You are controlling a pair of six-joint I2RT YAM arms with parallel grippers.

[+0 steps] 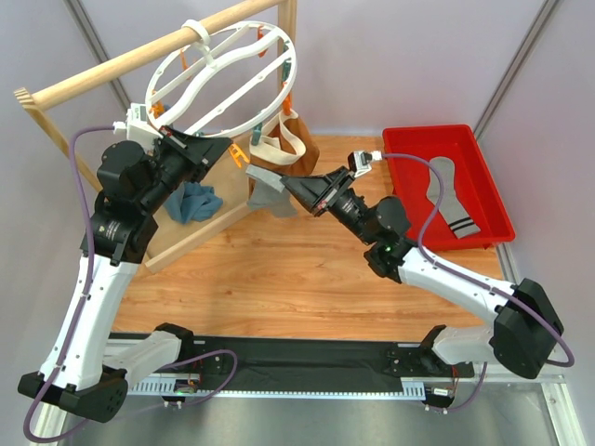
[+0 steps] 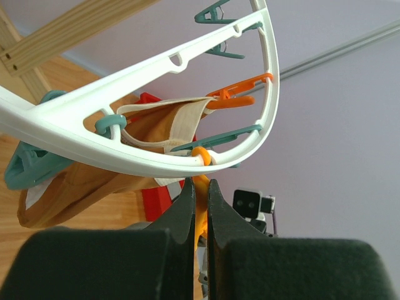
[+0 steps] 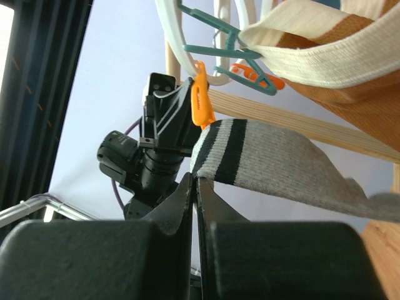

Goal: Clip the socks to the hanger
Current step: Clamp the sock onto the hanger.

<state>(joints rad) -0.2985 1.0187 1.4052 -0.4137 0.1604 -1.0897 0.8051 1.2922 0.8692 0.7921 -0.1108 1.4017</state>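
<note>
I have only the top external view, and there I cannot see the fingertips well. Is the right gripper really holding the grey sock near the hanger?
Observer: Yes. In the right wrist view the right gripper is shut on the sock, at the edge of its striped cuff.
Operator: And the left gripper?
Observer: The left gripper pinches an orange clip that hangs under the hanger ring.
Operator: Is the cuff inside that clip?
Observer: Not clearly. The right wrist view shows the clip just above the cuff's corner; I cannot tell if it bites.
</note>
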